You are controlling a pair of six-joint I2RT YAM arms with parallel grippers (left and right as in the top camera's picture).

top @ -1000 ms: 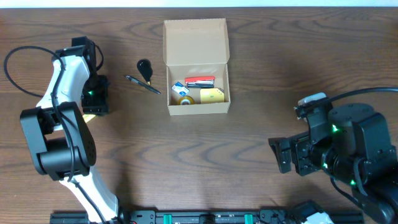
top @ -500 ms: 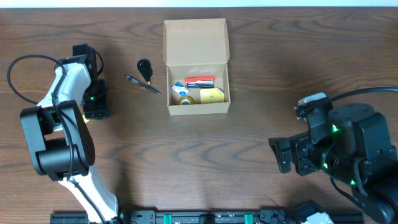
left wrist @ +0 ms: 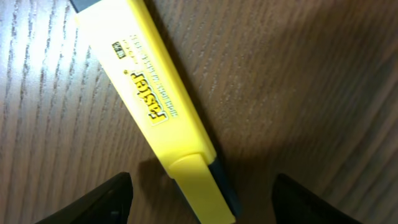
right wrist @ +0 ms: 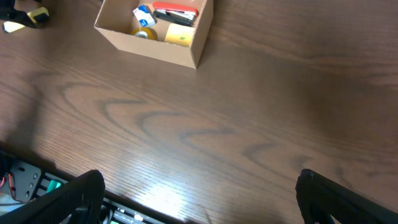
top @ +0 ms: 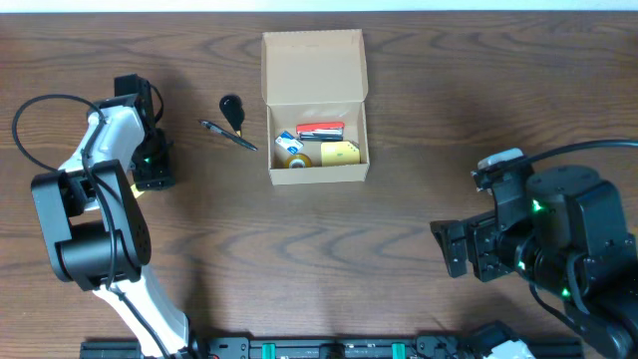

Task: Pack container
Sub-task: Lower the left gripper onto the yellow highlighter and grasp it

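Container (top: 315, 105): tan cardboard box, upper centre of the overhead view, standing on the dark wooden table (top: 399, 219), flap lid open and laid back toward the top edge of the frame. Contents, all in the lower half of the box: red item (top: 320, 130) along the back, yellow item (top: 340, 153) at lower right, roll of tape (top: 293, 158) at lower left, small blue-and-white piece (top: 286, 140) just above the roll. Outside, just left of the box and apart from it: black pen (top: 229, 135) lying at a slant, and a small rounded black object (top: 231, 106) above it; both lie between the box and the left arm. Left gripper (left wrist: 205, 205): left side of the overhead view, pointed down at the table, fingers spread to either side of a yellow highlighter (left wrist: 152, 106) that lies flat on the wood and runs diagonally from the upper left of the wrist view; neither finger touches it. Black cable (top: 30, 110): looped at far left. Right gripper (right wrist: 199, 205): lower right of the overhead view, well apart from the box, fingers wide apart with nothing between them; bare table separates it from the container.
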